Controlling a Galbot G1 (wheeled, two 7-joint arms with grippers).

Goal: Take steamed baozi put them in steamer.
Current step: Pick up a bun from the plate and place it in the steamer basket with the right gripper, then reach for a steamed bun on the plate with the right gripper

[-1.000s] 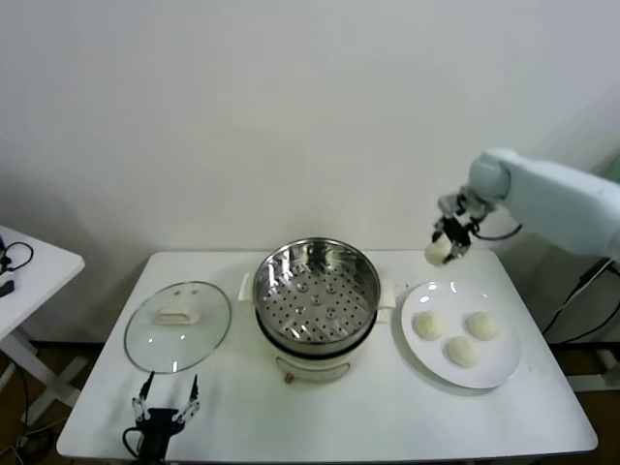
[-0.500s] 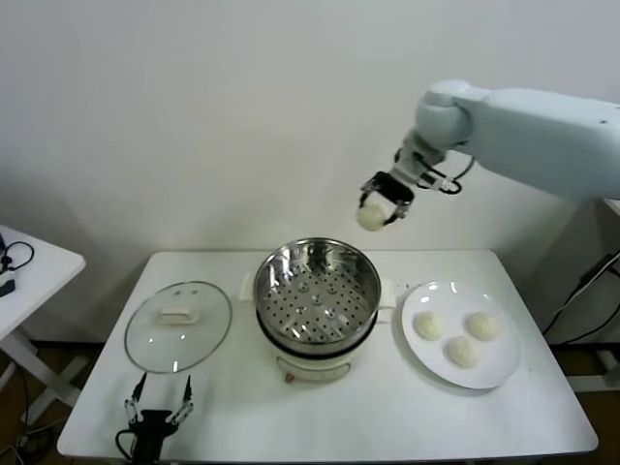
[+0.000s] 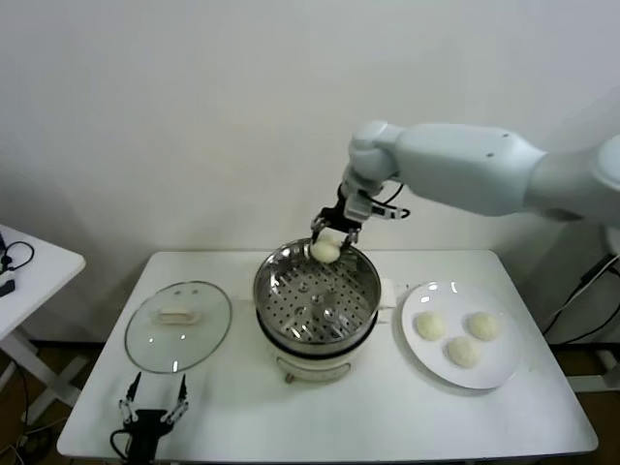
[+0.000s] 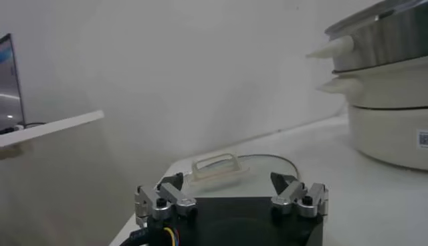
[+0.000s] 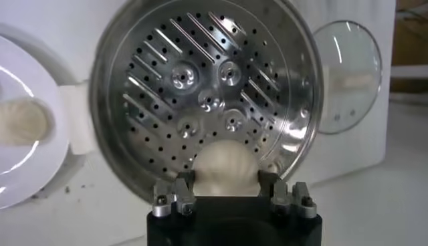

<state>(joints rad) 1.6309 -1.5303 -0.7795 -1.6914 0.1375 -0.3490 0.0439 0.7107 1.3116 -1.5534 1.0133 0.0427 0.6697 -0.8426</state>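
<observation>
While your right gripper (image 3: 327, 235) is pinching 1 baozi (image 3: 325, 251) above the steamer's (image 3: 315, 294) far rim, 3 baozi (image 3: 461, 334) are waiting on the plate (image 3: 500, 368). Lowering and releasing looks next; your left gripper (image 3: 151, 417) is idling spread at the table's (image 3: 387, 412) front edge.

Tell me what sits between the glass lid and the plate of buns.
The steamer, seen in the head view, with the right gripper holding a bun over its rim.
</observation>
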